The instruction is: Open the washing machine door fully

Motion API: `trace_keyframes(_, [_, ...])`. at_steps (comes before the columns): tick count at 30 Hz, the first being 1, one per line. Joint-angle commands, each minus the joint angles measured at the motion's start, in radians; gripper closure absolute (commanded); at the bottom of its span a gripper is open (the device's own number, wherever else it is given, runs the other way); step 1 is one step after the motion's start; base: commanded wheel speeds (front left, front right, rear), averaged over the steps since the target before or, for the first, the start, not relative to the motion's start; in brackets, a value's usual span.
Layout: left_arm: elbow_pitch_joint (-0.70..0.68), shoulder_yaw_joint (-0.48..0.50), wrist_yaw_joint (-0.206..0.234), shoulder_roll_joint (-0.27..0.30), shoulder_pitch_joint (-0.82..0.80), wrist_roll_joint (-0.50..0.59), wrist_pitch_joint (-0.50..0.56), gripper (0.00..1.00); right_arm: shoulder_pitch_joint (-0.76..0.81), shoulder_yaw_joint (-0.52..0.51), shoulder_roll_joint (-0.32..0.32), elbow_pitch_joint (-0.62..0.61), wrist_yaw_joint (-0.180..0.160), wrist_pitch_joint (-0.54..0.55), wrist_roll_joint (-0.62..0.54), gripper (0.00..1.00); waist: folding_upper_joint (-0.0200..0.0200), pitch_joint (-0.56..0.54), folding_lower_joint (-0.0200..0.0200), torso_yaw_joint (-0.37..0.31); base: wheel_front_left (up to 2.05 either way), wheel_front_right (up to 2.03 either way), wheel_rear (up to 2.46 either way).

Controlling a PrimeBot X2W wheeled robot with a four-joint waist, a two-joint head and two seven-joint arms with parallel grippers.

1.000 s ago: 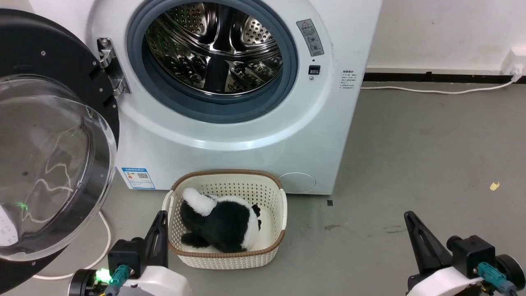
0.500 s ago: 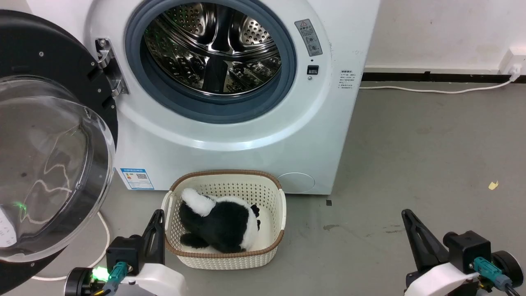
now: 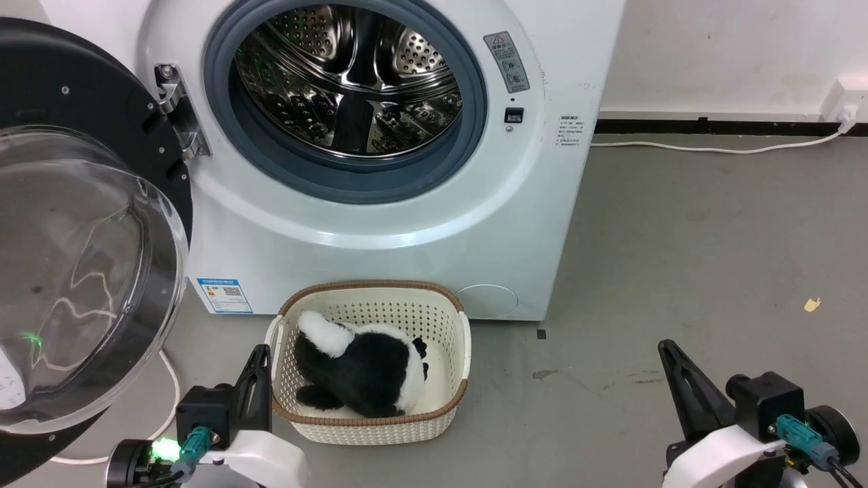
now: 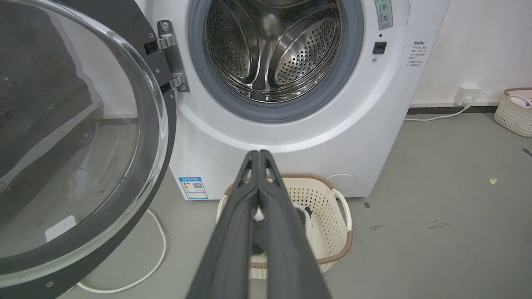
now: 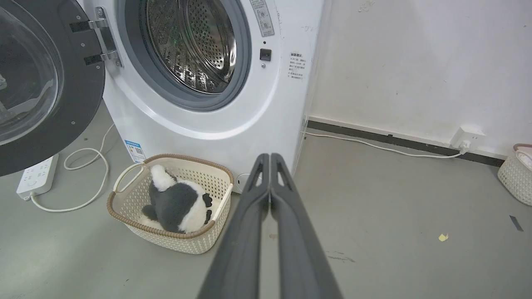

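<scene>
Jaws: both pairs were pressed shut, on the left gripper [image 3: 261, 351] and the right gripper [image 3: 666, 347], with nothing held.
Door: the washing machine door [image 3: 74, 257] stood swung wide to the left of the drum opening, hanging on its metal hinge [image 3: 178, 112].
Machine: the washing machine [image 3: 380, 237] showed its steel drum [image 3: 352, 74] ringed by the grey gasket [image 3: 366, 186].
Basket: 1 cream basket [image 3: 380, 427] sat on the floor [image 3: 678, 257] just before the machine, with a black-and-white plush toy [image 3: 363, 369] inside.
Grippers: both were low and apart from the door, the left one just beside the basket.
</scene>
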Motion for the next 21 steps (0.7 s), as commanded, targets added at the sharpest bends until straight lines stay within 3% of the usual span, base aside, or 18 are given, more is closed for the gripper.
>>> trace_keyframes(1, [-0.004,0.005,-0.005,-0.001,-0.016,0.009,0.000,1.00,-0.012,0.000,0.002,0.002,0.001,0.001,-0.008,1.00,-0.0001,0.000,0.0000,0.000,0.00,0.00,0.00])
trace_keyframes(21, [-0.004,0.005,-0.005,-0.001,-0.016,0.009,0.000,1.00,-0.012,0.000,0.002,0.002,0.001,0.001,-0.008,1.00,-0.0001,0.000,0.0000,0.000,0.00,0.00,0.00])
